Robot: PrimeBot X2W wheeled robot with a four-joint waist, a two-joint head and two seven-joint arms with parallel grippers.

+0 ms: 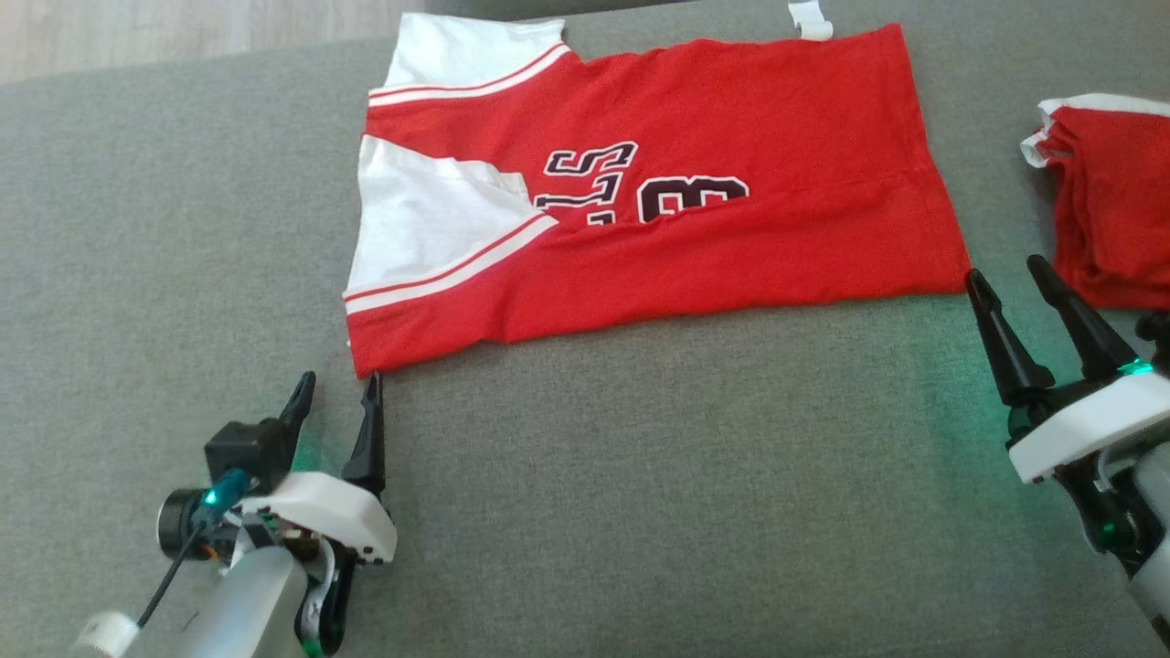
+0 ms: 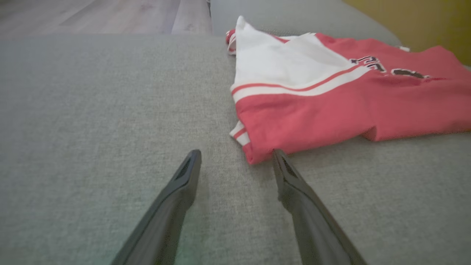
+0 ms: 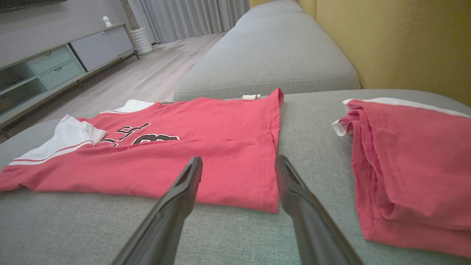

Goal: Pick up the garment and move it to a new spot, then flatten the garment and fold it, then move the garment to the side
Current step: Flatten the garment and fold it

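Note:
The garment (image 1: 695, 210) is a red jersey with white sleeves and dark numbers, lying folded lengthwise on the grey sofa seat (image 1: 640, 475). My left gripper (image 1: 336, 391) is open just below the garment's near left corner, its right finger almost touching the cloth. In the left wrist view the garment (image 2: 331, 106) lies ahead and to the right of the open left gripper (image 2: 237, 157). My right gripper (image 1: 1005, 276) is open beside the garment's near right corner. In the right wrist view the garment (image 3: 176, 154) sits under and beyond the open right gripper (image 3: 238, 162). Neither gripper holds anything.
A second folded red garment (image 1: 1111, 210) lies at the right edge of the seat, close to my right gripper; it is on the right as the folded garment (image 3: 408, 169). A yellow sofa back (image 3: 397, 40), wooden floor (image 3: 147, 73) and a cabinet (image 3: 55, 62) lie beyond.

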